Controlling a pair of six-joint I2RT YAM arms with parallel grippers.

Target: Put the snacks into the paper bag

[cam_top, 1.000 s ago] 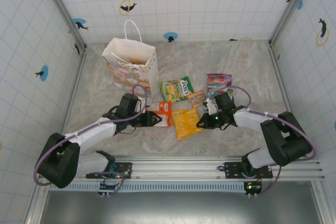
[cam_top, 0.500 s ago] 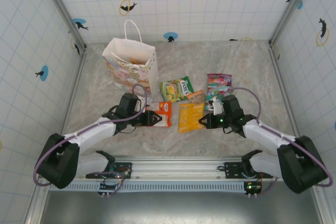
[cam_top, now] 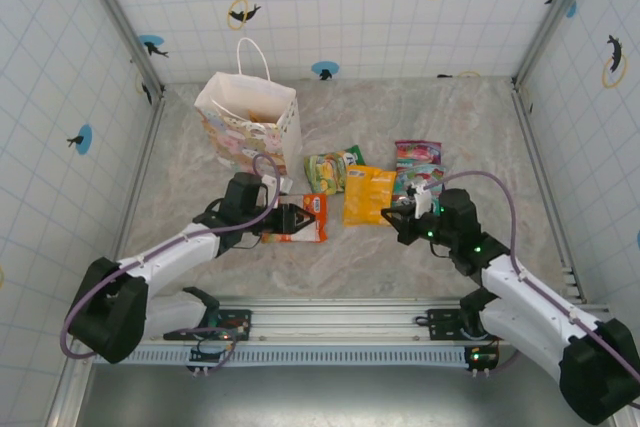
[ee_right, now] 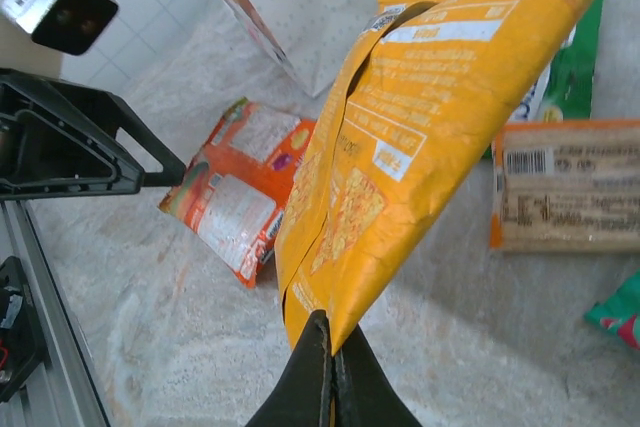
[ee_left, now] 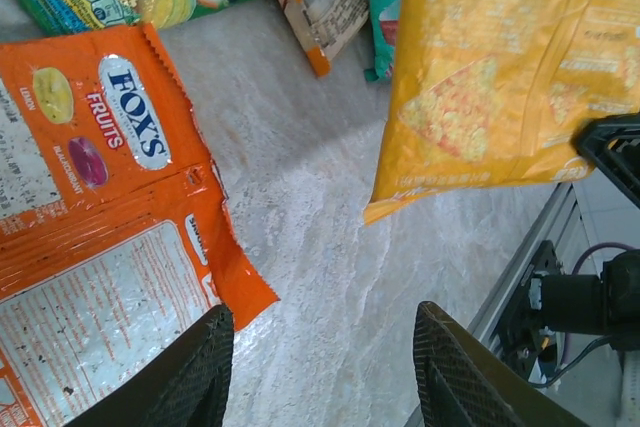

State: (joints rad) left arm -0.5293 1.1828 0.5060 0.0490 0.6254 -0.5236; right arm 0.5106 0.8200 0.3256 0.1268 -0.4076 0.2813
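Marble-patterned desk inside a tiled enclosure. The right claw pinches just one corner of a yellow-orange packet, held off the desk; so thin a hold may slip before the paper bag, well apart. The left claw hangs half-spread at the edge of an orange packet

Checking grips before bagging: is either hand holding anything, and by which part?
The right hand pinches the yellow packet by a corner, clear of the table. The left hand is open, holding nothing.
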